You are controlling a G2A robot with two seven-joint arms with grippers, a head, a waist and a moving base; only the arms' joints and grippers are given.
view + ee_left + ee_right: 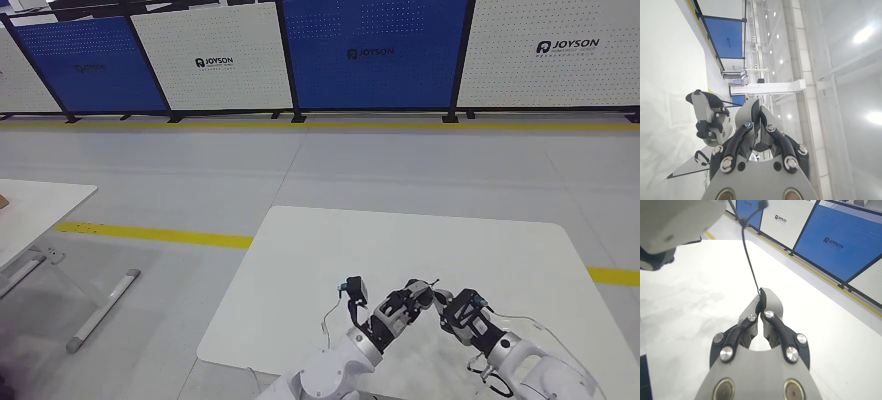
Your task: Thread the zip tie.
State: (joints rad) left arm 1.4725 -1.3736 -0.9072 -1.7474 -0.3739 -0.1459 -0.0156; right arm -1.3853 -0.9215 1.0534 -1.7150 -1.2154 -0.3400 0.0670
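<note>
Closure of the right pincer is full. Its black pads nip the thin end of the zip tie, so the strap stands out straight and can be steered rather than flopping. From there the strap runs taut, clear of the counter, up to the small locking head, where two shorter black strands fan out. It looks as if a loop is formed there, though I cannot tell whether the strap truly passes through the head. The left pincer is likewise shut, pads pressed flat together. It seems to grip the tie's other part to keep the head steady, but the exact hold is hidden behind its finger. Both pincers sit close together, raised over the near part of the counter, which leaves free room around the tie. Beyond the counter stand blue and white pegboard panels and a yellow floor line.
</note>
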